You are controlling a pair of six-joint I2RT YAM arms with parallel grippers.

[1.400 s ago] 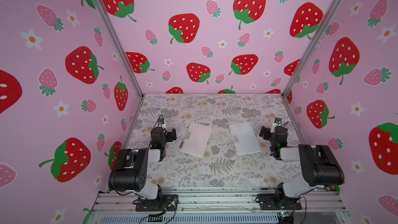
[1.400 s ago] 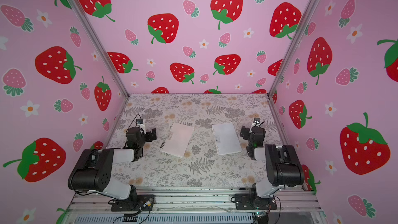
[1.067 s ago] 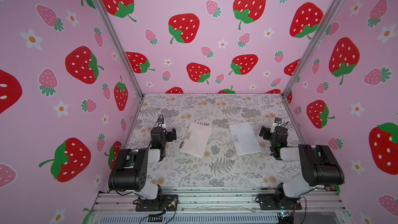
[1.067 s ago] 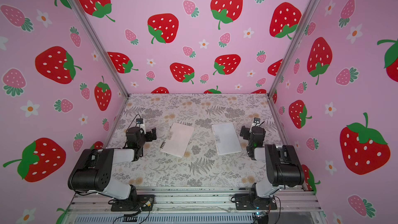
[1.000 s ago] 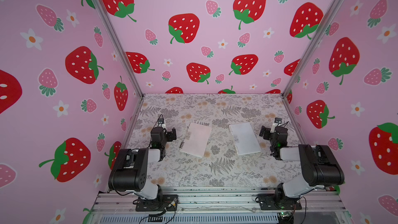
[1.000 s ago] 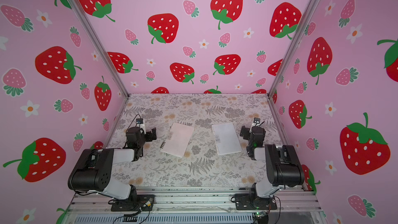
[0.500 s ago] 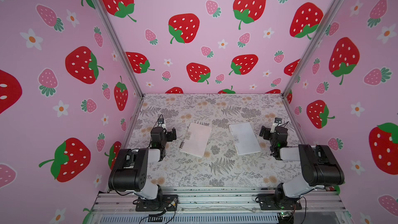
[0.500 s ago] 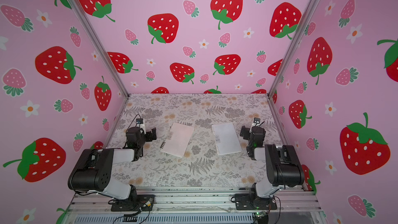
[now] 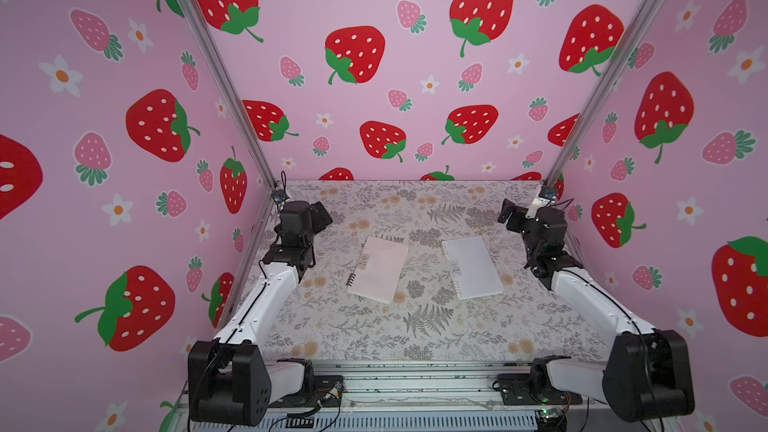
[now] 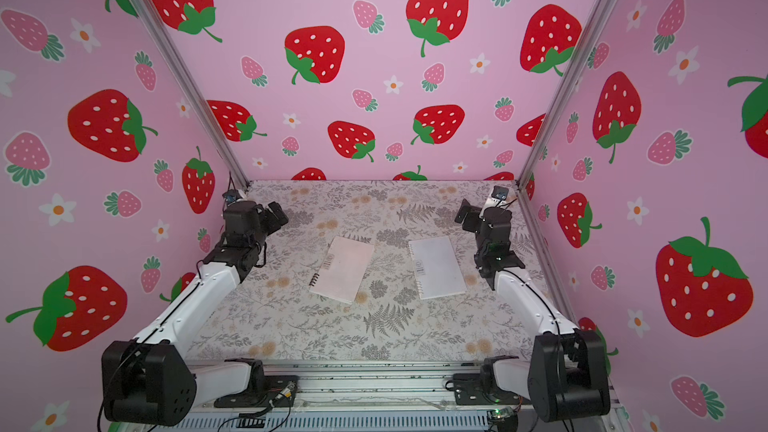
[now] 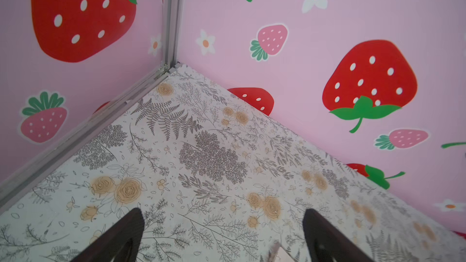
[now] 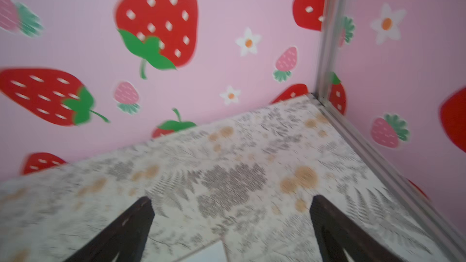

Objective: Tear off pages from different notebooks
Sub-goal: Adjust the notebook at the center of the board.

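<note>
As I am standing at the front edge, the floral table (image 9: 415,334) is spreading out inside a booth, with strawberry-printed walls (image 9: 374,14) closing it in on three sides. The left arm (image 9: 270,297) is reaching along the left edge and the right arm (image 9: 590,301) along the right edge, each stretching toward its own back corner.

Between them, around the table's middle, the two notebooks are lying flat and shut, apart from each other and touched by neither arm. The pink notebook (image 9: 380,270) is sitting left of centre and the white notebook (image 9: 471,268) right of centre, each skewed.

The left gripper (image 9: 324,211) is hanging near the back left corner, jaws gaping wide with nothing between them. The right gripper (image 9: 509,211) is hanging near the back right corner, equally agape and holding nothing.

A bit of dark coil (image 9: 351,280) is peeking out at the pink notebook's near left corner. The spine labels (image 9: 365,261) are showing print too small to read.

The right wrist view is smearing with blur, and a pale corner (image 12: 214,250) is getting cut off there. The left wrist view is showing a pale sliver (image 11: 280,250), likewise cut off. I cannot tell what either belongs to.
</note>
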